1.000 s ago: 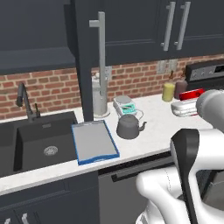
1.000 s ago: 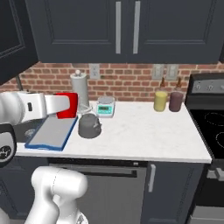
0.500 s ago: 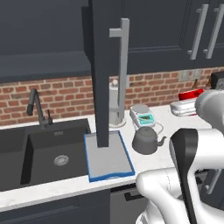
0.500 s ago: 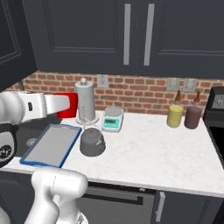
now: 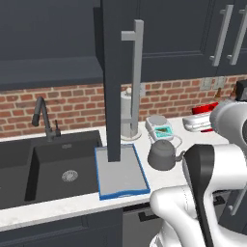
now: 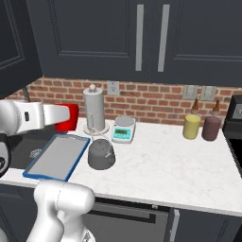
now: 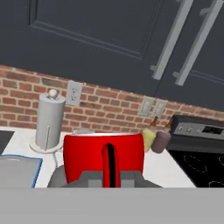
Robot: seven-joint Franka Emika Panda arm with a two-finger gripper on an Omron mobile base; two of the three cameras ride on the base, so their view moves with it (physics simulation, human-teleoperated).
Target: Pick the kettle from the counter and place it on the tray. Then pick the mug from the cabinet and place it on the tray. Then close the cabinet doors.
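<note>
Red mug (image 7: pixel 103 162), clenched in the gripper (image 7: pixel 110 175), should descend level onto bare blue-rimmed grey tray (image 6: pixel 59 158), left of the kettle (image 6: pixel 100 154).

No legible text, label, brand, number or sign is found on any surface. The kitchen scale (image 6: pixel 124 130) carries a small pale display panel on its front, but no digits can be made out. The stove control panel (image 7: pixel 199 128) shows small markings too blurred to read.
</note>
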